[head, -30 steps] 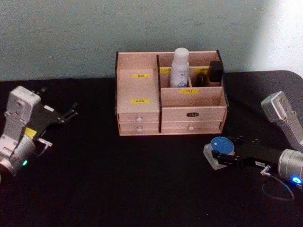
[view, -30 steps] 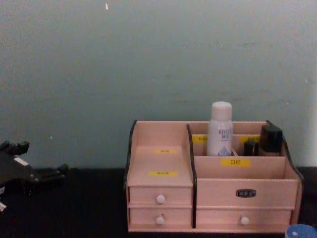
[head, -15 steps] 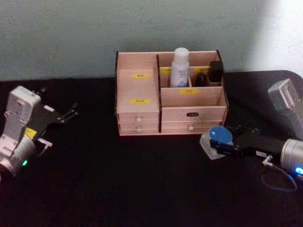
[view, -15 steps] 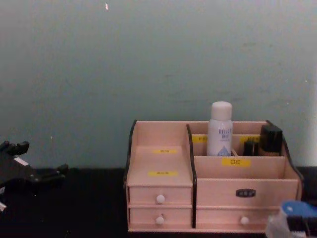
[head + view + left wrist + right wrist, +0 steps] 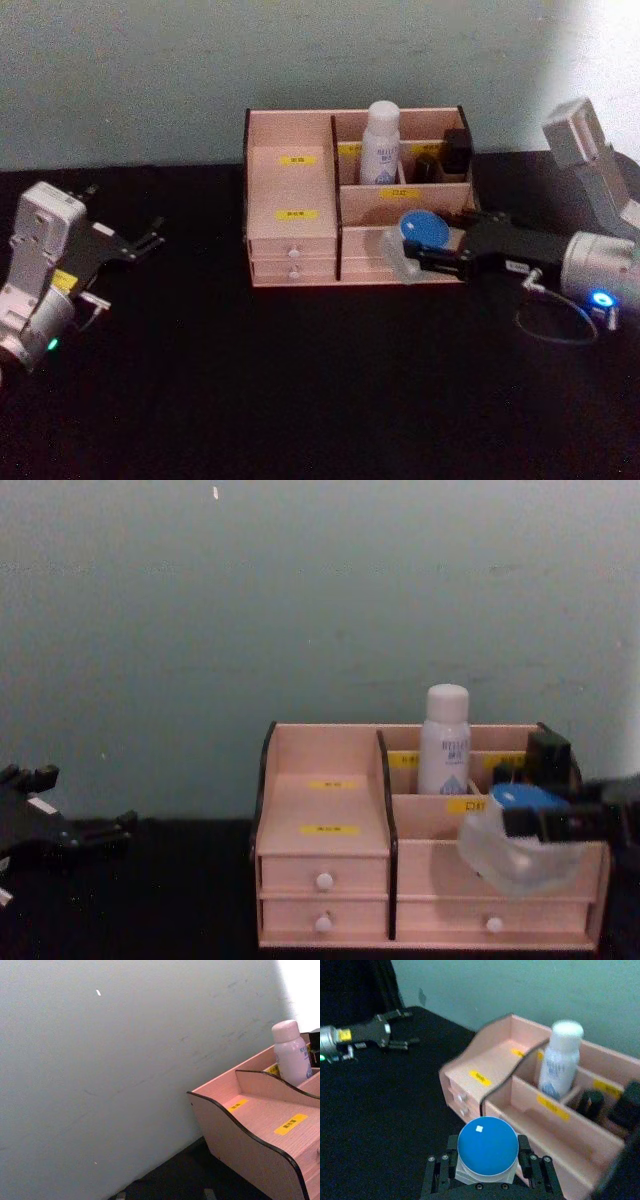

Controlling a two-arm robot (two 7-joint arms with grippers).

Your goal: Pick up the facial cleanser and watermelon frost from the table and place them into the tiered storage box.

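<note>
The watermelon frost [image 5: 415,240] is a clear jar with a blue lid. My right gripper [image 5: 424,254] is shut on it and holds it tilted above the table, just in front of the tiered storage box's [image 5: 290,185] right front compartment. From the right wrist, the blue lid [image 5: 486,1146] sits between the fingers [image 5: 437,1170]. In the chest view the jar [image 5: 512,848] hangs before the box [image 5: 320,800]. The facial cleanser [image 5: 381,142] [image 5: 445,742] stands upright in a back compartment. My left gripper [image 5: 148,238] rests open at the far left.
Small black bottles [image 5: 455,150] stand in the box's back right compartment beside the cleanser. Two rows of white-knobbed drawers [image 5: 323,882] face me. A black cloth [image 5: 300,380] covers the table, and a pale green wall [image 5: 300,630] rises right behind the box.
My right gripper has lifted the jar off the table and carried it left and up to the front of the box. The left arm has stayed still.
</note>
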